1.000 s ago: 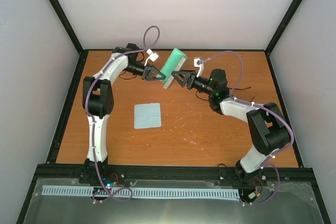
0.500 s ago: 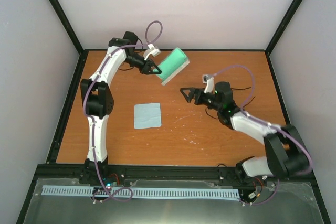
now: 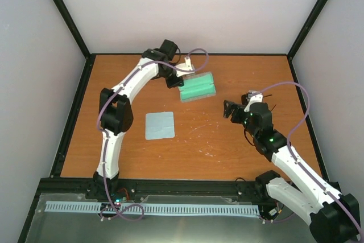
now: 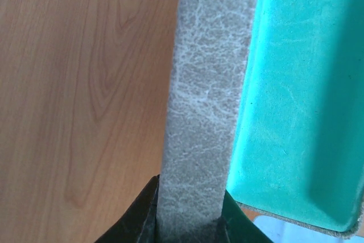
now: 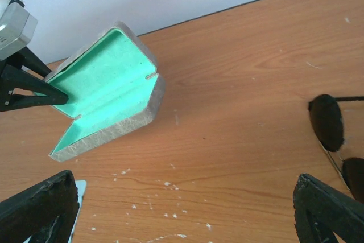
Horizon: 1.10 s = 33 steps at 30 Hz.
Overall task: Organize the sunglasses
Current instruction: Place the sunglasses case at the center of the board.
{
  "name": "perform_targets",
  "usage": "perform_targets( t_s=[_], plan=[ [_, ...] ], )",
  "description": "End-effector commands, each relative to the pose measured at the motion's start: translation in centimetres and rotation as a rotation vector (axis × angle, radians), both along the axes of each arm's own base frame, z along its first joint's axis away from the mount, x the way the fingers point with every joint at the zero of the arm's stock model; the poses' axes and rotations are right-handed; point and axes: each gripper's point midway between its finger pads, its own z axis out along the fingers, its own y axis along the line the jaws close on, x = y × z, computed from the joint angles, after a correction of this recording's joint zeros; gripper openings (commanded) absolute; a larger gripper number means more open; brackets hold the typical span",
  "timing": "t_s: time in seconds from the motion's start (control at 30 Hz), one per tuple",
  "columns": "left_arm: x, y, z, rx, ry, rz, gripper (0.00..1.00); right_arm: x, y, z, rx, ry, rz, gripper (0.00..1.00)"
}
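Sunglasses (image 5: 329, 122): one pair, one cloth (image 3: 160, 125); left pincer (image 3: 174, 80) pinches the one case (image 3: 197, 87), right pincer (image 3: 228, 109) spread.

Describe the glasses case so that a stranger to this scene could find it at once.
On the wooden table, look to the far side, at the left gripper. It holds the open case by one wall: grey outside and mint green inside, unlike the flat pale blue cloth lying nearer the arms.

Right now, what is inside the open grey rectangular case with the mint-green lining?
Only bare lining shows in the case; the left gripper hides one corner. The black sunglasses lie outside.
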Motion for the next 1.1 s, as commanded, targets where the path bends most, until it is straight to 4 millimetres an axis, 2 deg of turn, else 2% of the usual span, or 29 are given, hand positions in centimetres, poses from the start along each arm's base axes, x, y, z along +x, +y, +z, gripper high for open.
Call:
perform_targets(
  t_s=[0.0, 0.13, 0.3, 0.6, 0.73, 0.87, 0.97, 1.07],
  plan=[
    [3.1, -0.6, -1.1, 0.111, -0.174, 0.011, 0.0, -0.5, -2.0, -0.3, -0.05, 0.016, -0.083, 1.0],
    [3.8, -0.5, -3.7, 0.191, -0.192, 0.018, 0.0, -0.6, -2.2, 0.6, -0.049, -0.013, -0.086, 1.0],
    [4.3, -0.1, -6.6, 0.288, -0.201, 0.013, 0.0, -0.7, -2.3, 0.5, -0.08, -0.012, -0.079, 1.0],
    [4.9, 0.9, -9.5, 0.372, -0.234, -0.029, 0.0, -0.7, -2.4, -0.4, -0.067, -0.004, -0.094, 1.0],
    [5.2, 0.7, -9.4, 0.368, -0.249, -0.025, 0.0, -0.5, -2.4, -0.3, -0.076, -0.005, -0.09, 1.0],
    [5.8, 0.3, -8.3, 0.359, -0.281, -0.005, 0.0, -0.5, -2.3, -0.5, -0.086, -0.001, -0.082, 1.0],
    [5.7, -0.4, -7.1, 0.321, -0.282, 0.01, 0.0, -0.5, -2.2, -0.7, -0.09, 0.004, -0.076, 1.0],
    [5.2, -0.8, -6.7, 0.3, -0.273, 0.013, 0.01, -0.5, -2.1, -1.0, -0.089, 0.009, -0.068, 1.0]
  ],
)
